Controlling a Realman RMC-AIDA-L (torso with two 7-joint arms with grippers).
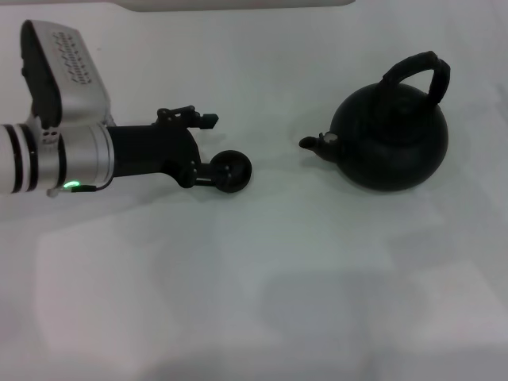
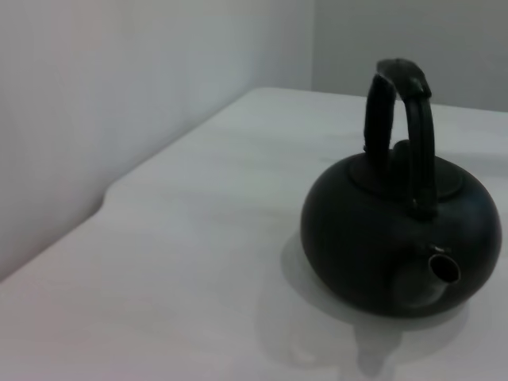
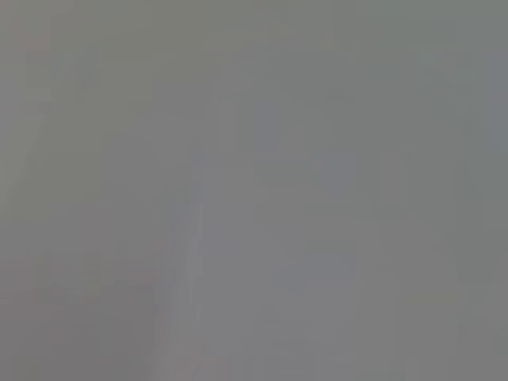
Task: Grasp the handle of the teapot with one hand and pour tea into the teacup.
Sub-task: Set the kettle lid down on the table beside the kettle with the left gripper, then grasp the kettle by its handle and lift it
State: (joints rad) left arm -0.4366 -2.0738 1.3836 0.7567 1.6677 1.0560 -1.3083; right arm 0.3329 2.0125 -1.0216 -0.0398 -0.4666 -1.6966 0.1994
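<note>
The matte black teapot (image 1: 390, 144) stands on the white table at the right, its spout (image 1: 311, 143) pointing left. Its arched black handle (image 1: 417, 71) rises over the top, free of any gripper. The small black teacup (image 1: 231, 172) sits left of the spout. My left gripper (image 1: 211, 149) reaches in from the left, open and empty, its near fingertip right beside the cup, possibly touching it. In the left wrist view the teapot (image 2: 397, 230), handle (image 2: 405, 119) and spout (image 2: 440, 270) show; the cup is out of view there. My right gripper is out of view.
The white table (image 1: 262, 302) spreads wide in front of the cup and pot. A wall borders the table's far edge (image 2: 159, 151) in the left wrist view. The right wrist view shows only plain grey.
</note>
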